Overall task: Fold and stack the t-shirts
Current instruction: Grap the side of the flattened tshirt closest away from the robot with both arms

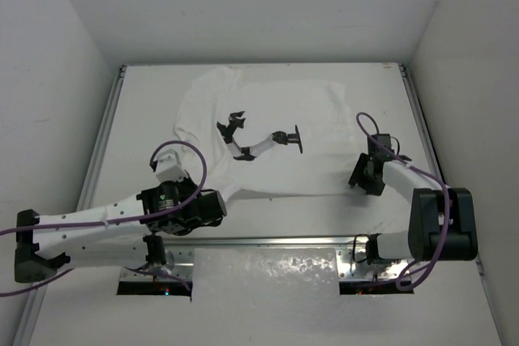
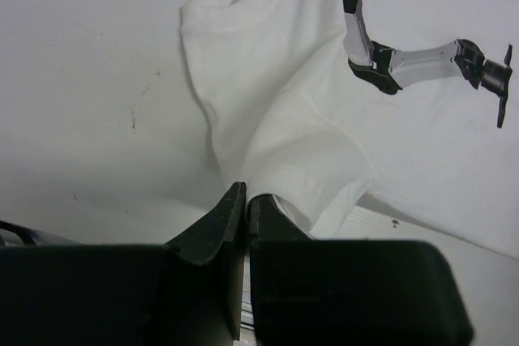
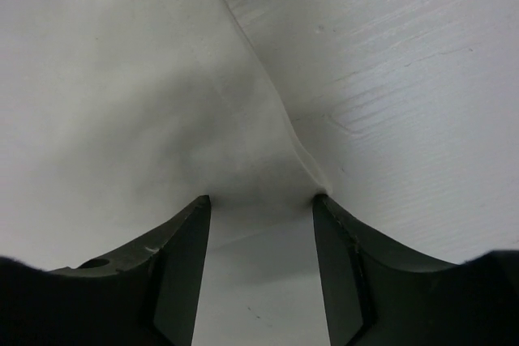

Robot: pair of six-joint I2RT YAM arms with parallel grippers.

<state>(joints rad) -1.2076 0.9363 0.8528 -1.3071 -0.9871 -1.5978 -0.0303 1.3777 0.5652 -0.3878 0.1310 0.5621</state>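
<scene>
T-shirt [image 1: 308, 172], one, left claw [image 2: 246, 194], right claw [image 3: 261, 198]

A: First entry?
B: White tabletop [image 1: 146, 111], with metal rails [image 1: 101, 147] down its left and right edges.
A: Lying on it?
B: One t-shirt [image 1: 276, 103], white and wrinkled, spread across the middle and far part. A dark-and-white arm-shaped figure [image 1: 259, 142] is at its centre.

T-shirt [image 1: 312, 111] is reading white, nearly blending into the white table [image 1: 146, 119] (only shadows are separating them). Its print [image 1: 259, 142] is showing a black-and-grey robot-arm graphic. Cables [image 1: 183, 143] are showing purple against white arm links [image 1: 89, 223], fingers [image 3: 182, 273] black.
</scene>
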